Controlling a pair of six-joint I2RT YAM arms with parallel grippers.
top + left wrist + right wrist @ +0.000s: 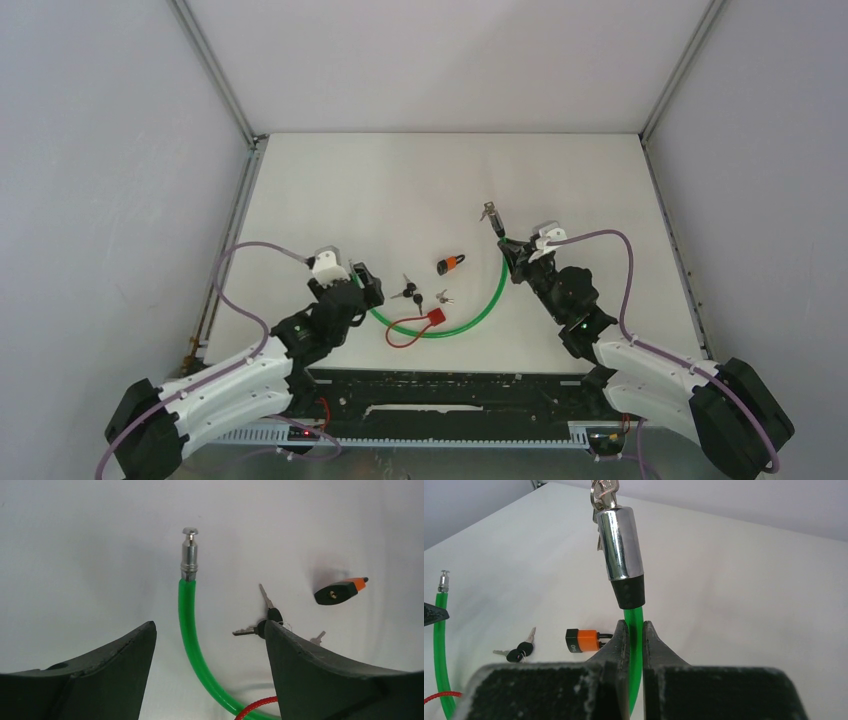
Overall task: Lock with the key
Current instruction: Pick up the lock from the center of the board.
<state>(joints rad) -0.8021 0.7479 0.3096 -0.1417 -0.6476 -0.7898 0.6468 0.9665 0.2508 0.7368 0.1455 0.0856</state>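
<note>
A green cable lock (480,312) curves across the table. My right gripper (513,252) is shut on the green cable (634,645) just below its chrome lock barrel (620,545), which is lifted, with keys (603,491) in its top end. My left gripper (368,288) is open, its fingers (125,650) either side of the cable's other end, which has a metal pin (189,552) and is raised off the table. Three black-headed keys (409,291) and a small bunch of silver keys (443,297) lie between the arms.
A small orange and black padlock (451,264) lies near the table's middle, also seen in the right wrist view (581,640). A red cord with a red tag (436,317) loops over the green cable. White walls and metal rails enclose the table.
</note>
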